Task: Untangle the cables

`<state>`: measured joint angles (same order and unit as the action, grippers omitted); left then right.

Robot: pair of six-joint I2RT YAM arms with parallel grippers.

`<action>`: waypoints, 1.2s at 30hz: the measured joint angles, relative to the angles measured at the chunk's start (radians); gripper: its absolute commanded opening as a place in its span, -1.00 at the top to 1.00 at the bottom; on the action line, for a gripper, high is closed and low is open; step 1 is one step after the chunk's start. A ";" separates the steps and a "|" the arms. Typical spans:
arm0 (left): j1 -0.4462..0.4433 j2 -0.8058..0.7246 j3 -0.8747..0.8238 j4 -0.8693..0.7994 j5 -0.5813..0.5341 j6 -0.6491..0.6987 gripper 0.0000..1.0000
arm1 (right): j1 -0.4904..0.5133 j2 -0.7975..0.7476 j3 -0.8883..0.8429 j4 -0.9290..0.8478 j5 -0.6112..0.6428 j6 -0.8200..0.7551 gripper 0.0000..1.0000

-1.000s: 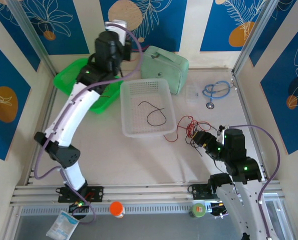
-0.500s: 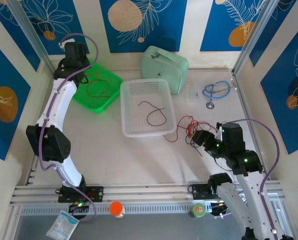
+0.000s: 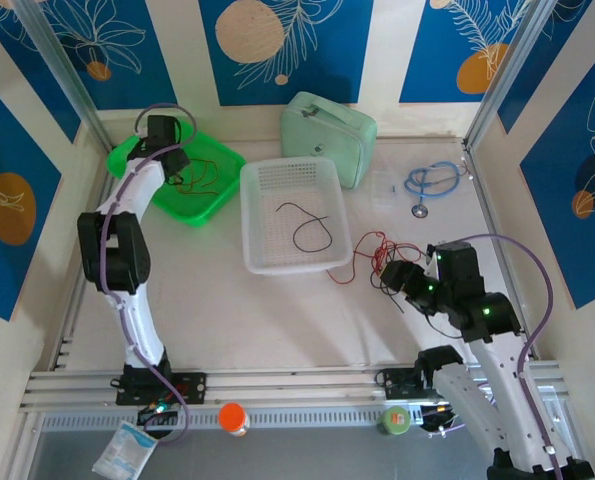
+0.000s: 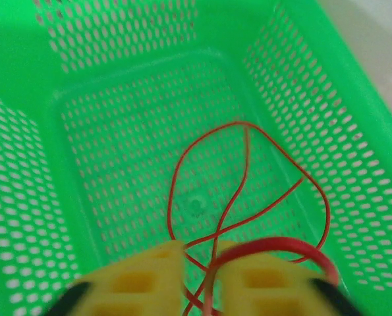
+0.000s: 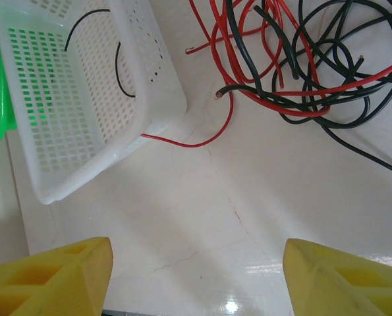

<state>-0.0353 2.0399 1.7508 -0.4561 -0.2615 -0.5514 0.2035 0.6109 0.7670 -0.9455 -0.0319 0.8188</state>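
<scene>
Left end effector (image 4: 199, 280): fingers nearly together, seemingly pinching red wire (image 4: 247, 170) inside green basket (image 4: 314, 112) | right end effector (image 5: 196, 280): spread wide above counter (image 5: 281, 197), near tangled red and black wires (image 5: 314, 89) beside white basket (image 5: 161, 79)

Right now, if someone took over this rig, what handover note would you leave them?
Left gripper: jaws nearly closed on a red wire, low over the green basket. The wire's loop lies on the basket floor.
Right gripper: jaws wide open, holding nothing, above the table just short of the tangle.
Done: one black wire lies alone in the white basket, and one red wire has reached the green basket.
Left: release that red wire, then pull apart the red and black wires knotted on the table beside the white basket.
</scene>
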 measured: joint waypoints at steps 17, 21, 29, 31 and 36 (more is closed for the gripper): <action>0.002 -0.045 0.100 -0.213 0.165 0.009 -0.90 | 0.036 0.158 0.074 -0.003 0.070 0.000 -0.29; 0.019 -0.069 0.108 -0.243 0.199 -0.002 -0.82 | 0.056 0.218 0.081 0.018 0.085 0.000 -0.28; 0.066 -0.095 0.004 -0.231 0.262 -0.028 -0.73 | 0.072 0.261 0.110 0.018 0.140 -0.008 -0.19; 0.065 -0.103 -0.015 -0.224 0.289 -0.035 -0.73 | 0.072 0.282 0.122 0.021 0.161 -0.014 -0.13; 0.032 -0.175 -0.053 -0.213 0.330 -0.043 -0.74 | 0.071 0.389 0.161 0.060 0.235 -0.034 -0.08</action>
<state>-0.0029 1.8652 1.6978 -0.6693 0.0681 -0.5941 0.2749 1.0000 0.9276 -0.8852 0.2031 0.7853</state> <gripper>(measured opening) 0.868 0.546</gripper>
